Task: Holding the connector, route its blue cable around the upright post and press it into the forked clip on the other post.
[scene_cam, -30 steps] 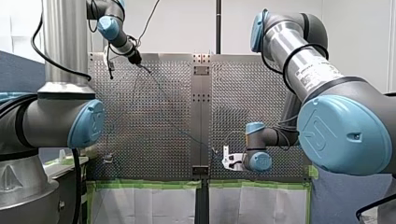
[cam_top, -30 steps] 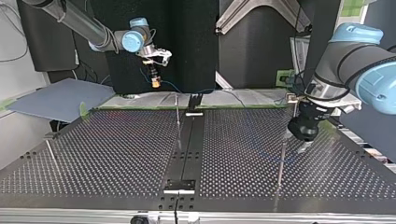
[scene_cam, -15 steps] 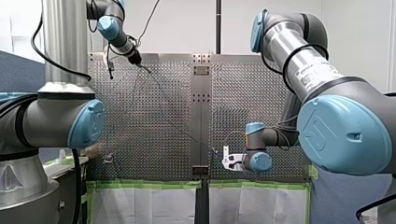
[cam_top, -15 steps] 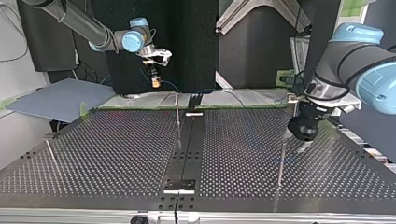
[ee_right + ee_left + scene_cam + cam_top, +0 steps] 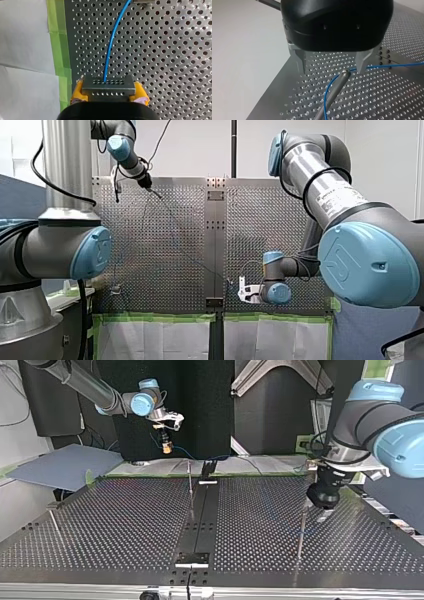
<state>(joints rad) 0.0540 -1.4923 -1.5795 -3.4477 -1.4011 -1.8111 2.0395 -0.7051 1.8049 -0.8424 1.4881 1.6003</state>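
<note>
At my left gripper: wide-open stance astride upright post tip, raised slightly since earlier; blue cable curving beside post; at my right gripper: unchanged yellow-pad clamp on connector.

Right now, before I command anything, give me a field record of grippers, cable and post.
Left gripper: black, metal fingers, open, tip of the slim metal post between them
Right gripper: yellow pads, shut on the grey perforated connector block
Thin blue cable: leaves the connector block, bends at the post's tip
</note>
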